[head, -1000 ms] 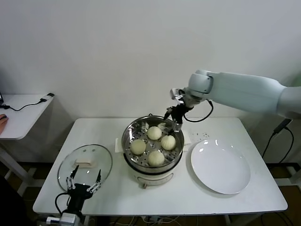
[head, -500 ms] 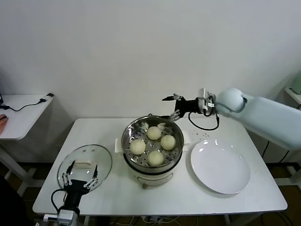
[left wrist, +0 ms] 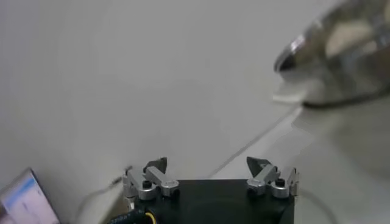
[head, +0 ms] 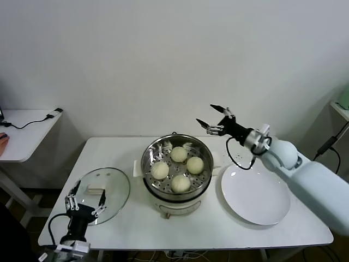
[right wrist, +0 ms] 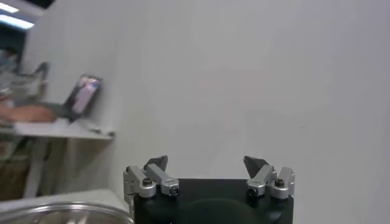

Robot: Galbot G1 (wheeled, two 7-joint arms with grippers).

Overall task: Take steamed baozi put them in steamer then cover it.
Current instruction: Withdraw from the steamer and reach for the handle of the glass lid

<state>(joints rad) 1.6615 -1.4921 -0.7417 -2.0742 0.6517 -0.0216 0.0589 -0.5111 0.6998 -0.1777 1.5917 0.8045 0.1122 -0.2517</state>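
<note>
Four baozi (head: 179, 167) sit in the steamer (head: 175, 166); the cover (head: 98, 194) lies at its nine o'clock. The left gripper (head: 84, 201), open and empty at the cover's eight o'clock, should centre on the handle (head: 98, 190) before closing. The right gripper (head: 216, 119), open, hangs at the steamer's two o'clock.

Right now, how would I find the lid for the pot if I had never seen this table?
Start at the shiny steamer in the middle of the white table, with four steamed baozi inside. On the robot's left of it, the cover lies flat on the table. Unlike the solid white plate on the other side, it is see-through glass with a metal rim and a cream bar handle.
</note>
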